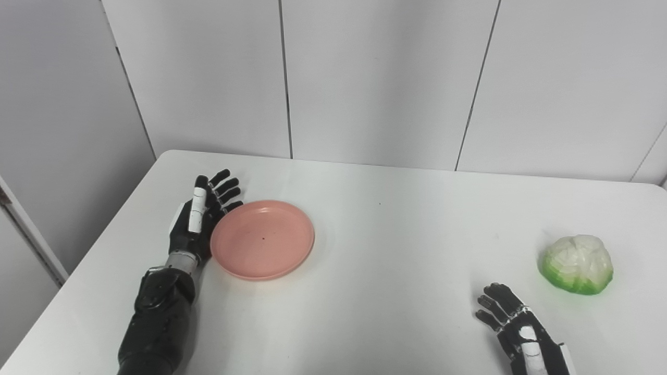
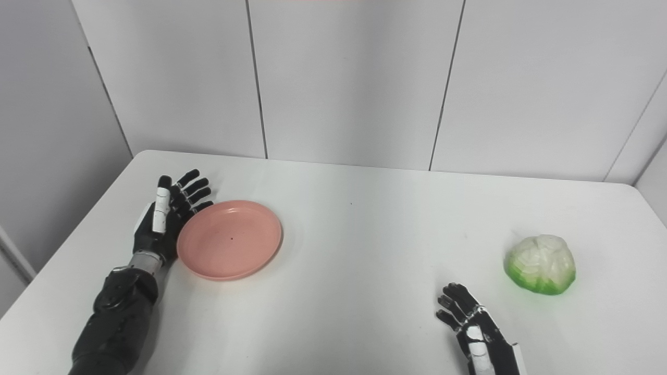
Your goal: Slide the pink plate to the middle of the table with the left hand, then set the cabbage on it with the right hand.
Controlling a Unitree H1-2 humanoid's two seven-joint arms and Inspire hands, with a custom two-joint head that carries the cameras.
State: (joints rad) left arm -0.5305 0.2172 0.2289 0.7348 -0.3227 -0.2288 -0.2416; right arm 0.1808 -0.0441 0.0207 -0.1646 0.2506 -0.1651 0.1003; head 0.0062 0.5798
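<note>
1. Left eye view: the pink plate (image 1: 262,240), round, shallow and bare, lies on the white tabletop (image 1: 396,219) against the palm side of the left robot hand (image 1: 200,224), whose fingers are spread and hold nothing. Whether they touch its rim is unclear.
2. Right eye view: the cabbage (image 2: 540,263), pale with a green base, sits just beyond the right robot hand (image 2: 477,328), which is spread, empty and partly cut off by the bottom edge.

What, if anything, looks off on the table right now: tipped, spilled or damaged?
Nothing stands out. The pink plate lies flat and empty, with the left robot hand open at its left edge. The cabbage sits intact near the open right robot hand.
</note>
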